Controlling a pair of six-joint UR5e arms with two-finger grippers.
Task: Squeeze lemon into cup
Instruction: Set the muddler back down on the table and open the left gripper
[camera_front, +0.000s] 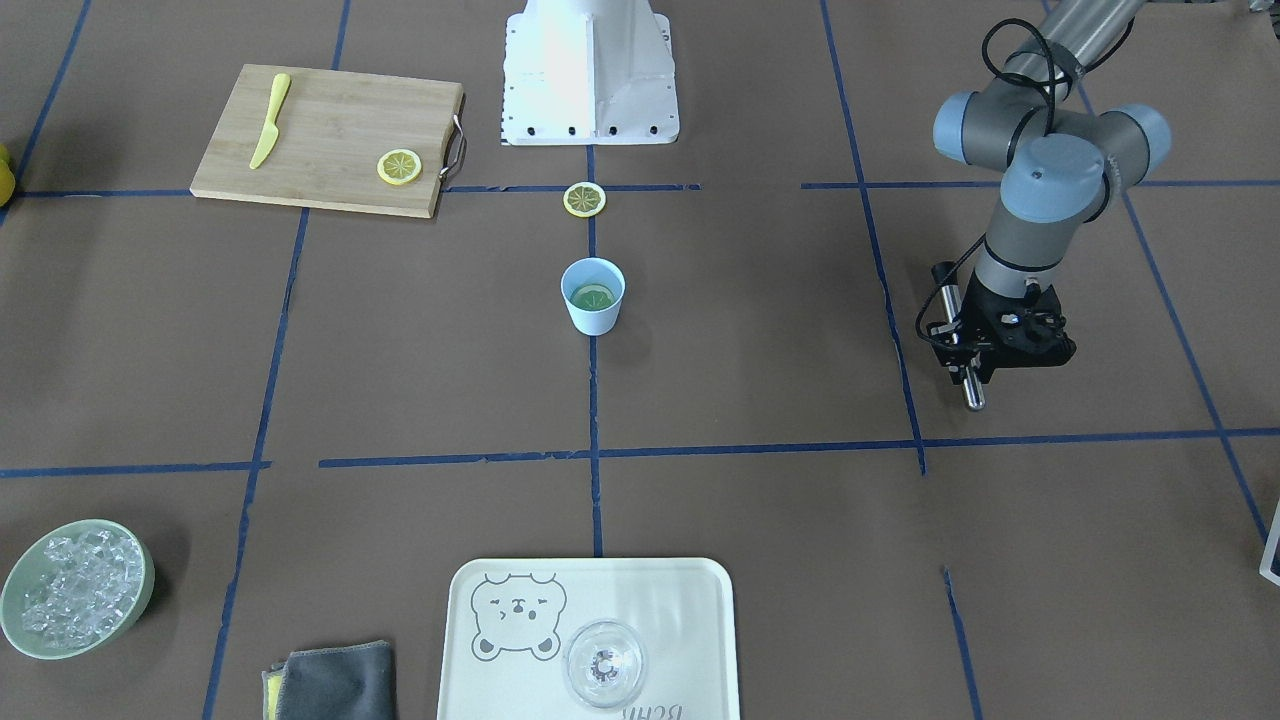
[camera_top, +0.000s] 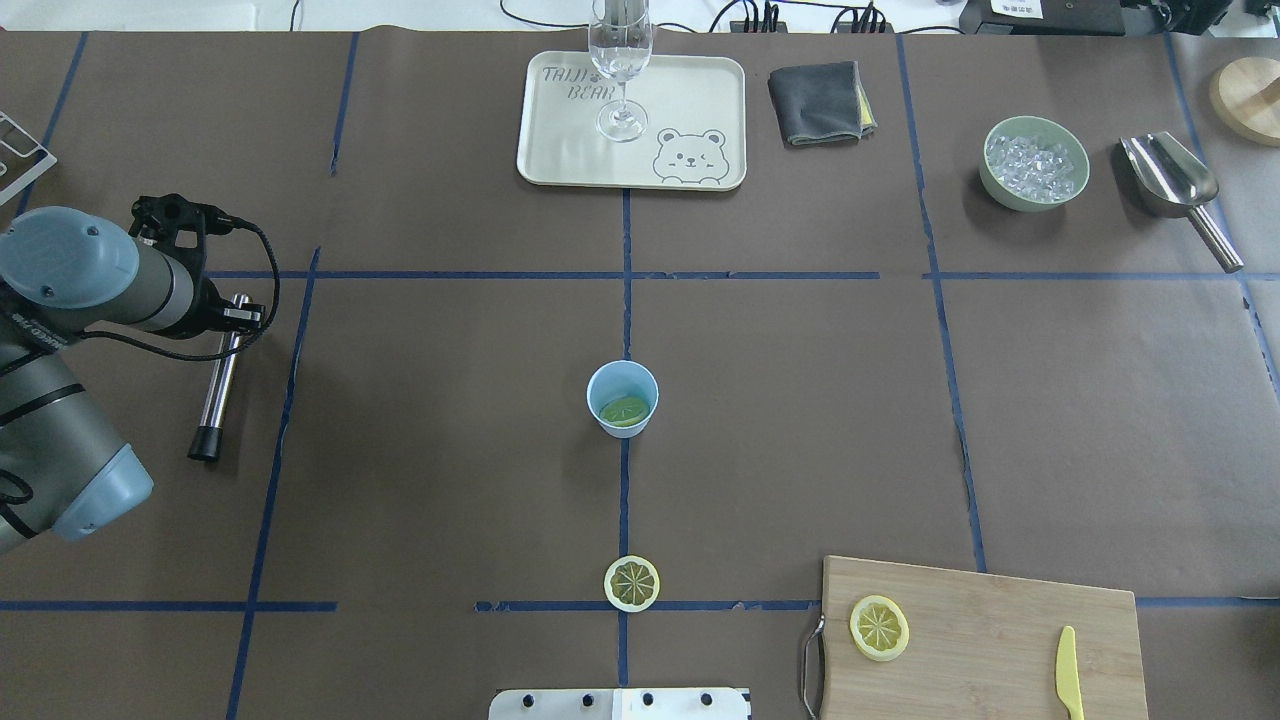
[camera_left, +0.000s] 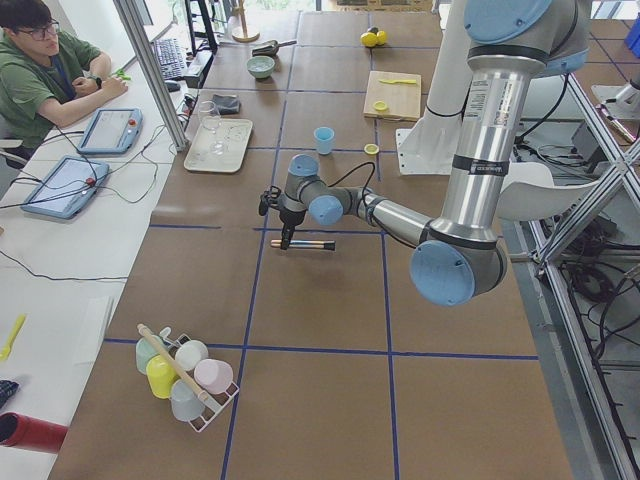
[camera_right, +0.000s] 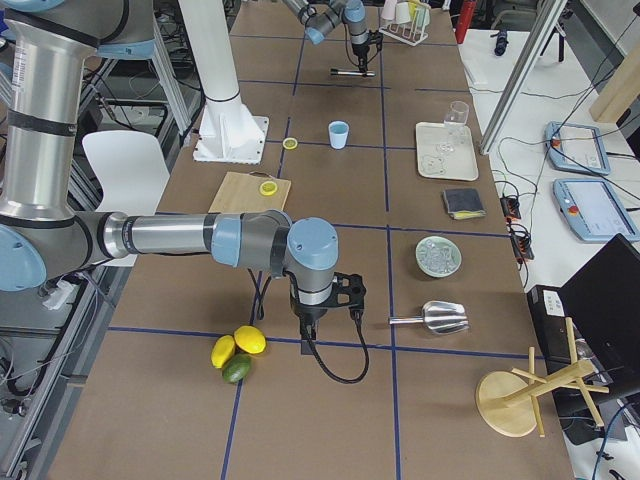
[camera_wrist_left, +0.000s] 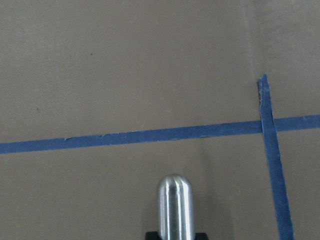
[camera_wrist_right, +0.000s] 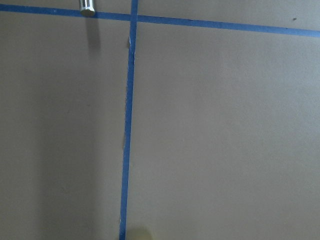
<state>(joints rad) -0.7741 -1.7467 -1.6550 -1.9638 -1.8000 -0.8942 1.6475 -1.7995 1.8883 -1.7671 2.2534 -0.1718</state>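
The pale-blue cup (camera_top: 622, 398) stands upright at the table's middle with a lemon slice (camera_top: 624, 410) lying inside it; it also shows in the front view (camera_front: 592, 300). A second slice (camera_top: 632, 583) lies on the table near the robot's base. A third (camera_top: 879, 627) lies on the cutting board. My left gripper (camera_top: 236, 312) is far left of the cup, low over the table, its black fingertips tight against a metal rod (camera_top: 222, 375), whose rounded end shows in the left wrist view (camera_wrist_left: 172, 205). My right gripper (camera_right: 312, 325) shows only from the side; I cannot tell its state.
A tray (camera_top: 560, 150) with a clear glass (camera_top: 620, 60), a grey cloth (camera_top: 818, 102), a green bowl of ice (camera_top: 1035, 162) and a metal scoop (camera_top: 1170, 175) line the far edge. A bamboo board (camera_top: 1000, 640) holds a yellow knife (camera_top: 1068, 685). Whole lemons (camera_right: 240, 345) lie beside the right arm.
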